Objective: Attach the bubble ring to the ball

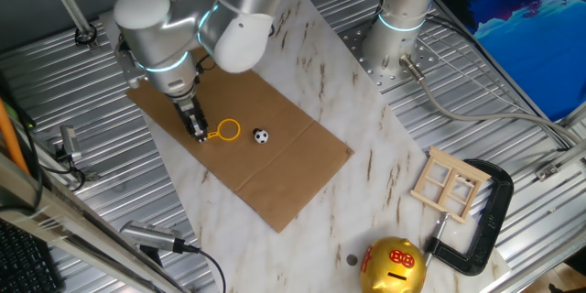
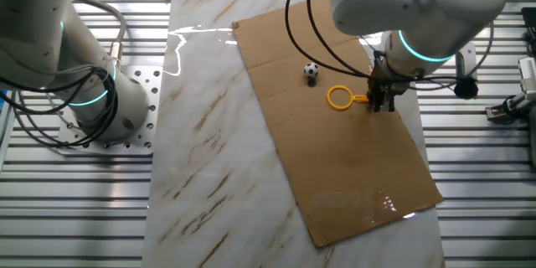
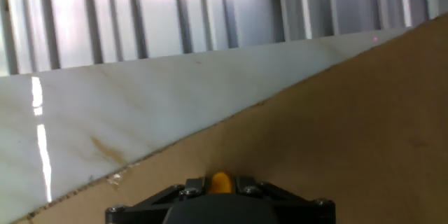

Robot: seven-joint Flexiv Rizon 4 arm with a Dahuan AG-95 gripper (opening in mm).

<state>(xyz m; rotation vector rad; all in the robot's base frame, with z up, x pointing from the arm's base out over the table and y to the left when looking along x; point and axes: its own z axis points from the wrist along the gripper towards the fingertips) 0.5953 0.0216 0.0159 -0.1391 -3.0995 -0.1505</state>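
Yellow-orange plastic, the ring (image 1: 226,131) lies flat on a brown cardboard sheet (image 1: 275,174) over a marble table (image 1: 366,146). In one fixed view its open loop sits at about 3 o'clock from the gripper (image 1: 198,132), and its short handle runs back toward 9 o'clock into the fingertips. The fingers look pinched on the handle's end; the hand view shows a sliver of orange (image 3: 221,181) held between dark jaws. The ball (image 1: 261,135), white with black patches, rests on the cardboard just beyond the loop, again at 3 o'clock, near but not touching. So handle, loop and ball lie almost on one line running away from the fingers. The arm reaches in from 12 o'clock, with its wrist bent so the gripper points steeply down at the sheet, fingertips at or close to the cardboard. In my judgement, the coming move must carry the loop along that line onto the ball.
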